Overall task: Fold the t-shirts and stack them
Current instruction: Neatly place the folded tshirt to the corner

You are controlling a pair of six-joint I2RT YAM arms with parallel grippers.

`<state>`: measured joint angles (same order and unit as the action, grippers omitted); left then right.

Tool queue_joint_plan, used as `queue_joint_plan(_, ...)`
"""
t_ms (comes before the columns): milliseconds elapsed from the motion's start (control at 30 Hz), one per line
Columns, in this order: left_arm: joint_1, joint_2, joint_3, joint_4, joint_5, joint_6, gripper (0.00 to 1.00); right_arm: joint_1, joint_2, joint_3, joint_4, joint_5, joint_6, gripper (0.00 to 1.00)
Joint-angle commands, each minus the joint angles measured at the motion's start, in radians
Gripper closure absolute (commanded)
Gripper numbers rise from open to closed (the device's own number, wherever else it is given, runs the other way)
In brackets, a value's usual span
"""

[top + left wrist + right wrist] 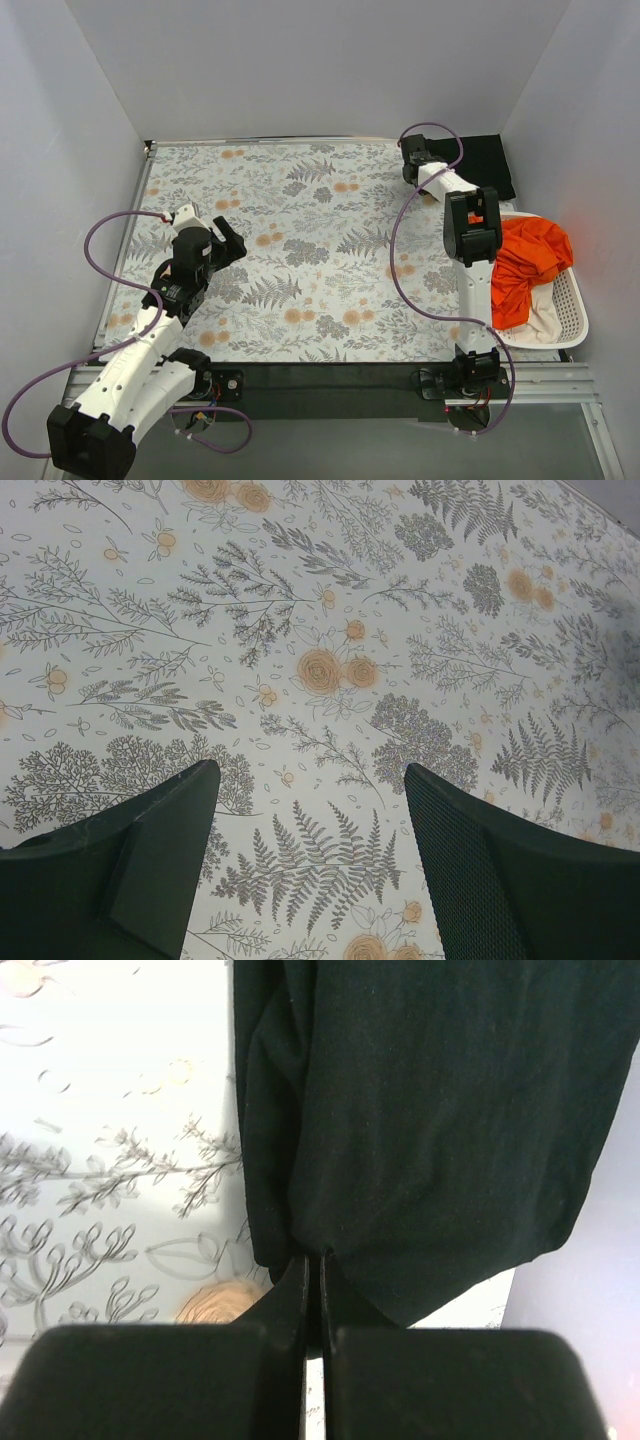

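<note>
The black t-shirt (490, 165) lies folded at the table's far right corner; its chest mark does not show. In the right wrist view the black t-shirt (430, 1110) fills the upper right. My right gripper (313, 1258) is shut on its near edge, where the cloth puckers at the fingertips. From above, the right gripper (412, 160) is at the shirt's left side. My left gripper (232, 240) is open and empty over the floral cloth at mid-left; in the left wrist view the left gripper (310, 770) has only the pattern between its fingers. An orange t-shirt (525, 260) and a cream one (545, 318) lie in the basket.
The white slatted basket (578, 300) stands at the right edge beside my right arm. The floral tablecloth (300, 260) covers the table. White walls close in the left, back and right sides.
</note>
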<state>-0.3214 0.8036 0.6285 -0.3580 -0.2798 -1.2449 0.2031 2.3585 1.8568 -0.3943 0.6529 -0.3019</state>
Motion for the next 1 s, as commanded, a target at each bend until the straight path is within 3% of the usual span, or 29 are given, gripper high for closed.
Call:
queue_joint_plan(0,0.005,-0.009,-0.009,0.008,-0.012,0.015,0.31,-0.019,0.018,0.048,0.014,0.045,0.014,0.99)
queue_joint_plan(67,0.005,-0.007,-0.009,0.01,-0.015,0.015,0.31,-0.019,0.015,0.045,0.009,0.04,0.029,0.97)
queue_joint_plan(167,0.005,-0.006,-0.006,0.011,-0.019,0.016,0.3,-0.014,-0.021,0.015,0.005,0.01,0.058,0.75)
queue_joint_plan(267,0.005,-0.02,-0.009,0.014,-0.022,0.018,0.27,-0.004,-0.08,-0.007,0.003,0.005,0.073,0.64)
queue_joint_plan(300,0.005,-0.023,-0.009,0.017,-0.025,0.021,0.26,-0.002,-0.102,-0.019,0.002,-0.001,0.078,0.56)
queue_joint_plan(400,0.005,-0.046,-0.013,0.025,-0.032,0.03,0.25,0.009,-0.194,-0.034,-0.017,-0.044,0.11,0.47)
queue_joint_plan(633,0.005,-0.161,-0.035,0.045,-0.027,0.091,0.23,0.025,-0.523,-0.111,-0.112,-0.199,0.286,0.31)
queue_joint_plan(833,0.005,-0.303,-0.072,0.083,0.057,0.13,0.23,0.024,-0.89,-0.313,-0.144,-0.271,0.389,0.2)
queue_joint_plan(967,0.005,-0.368,-0.073,0.074,0.019,0.124,0.23,0.024,-1.135,-0.459,-0.15,-0.311,0.423,0.12)
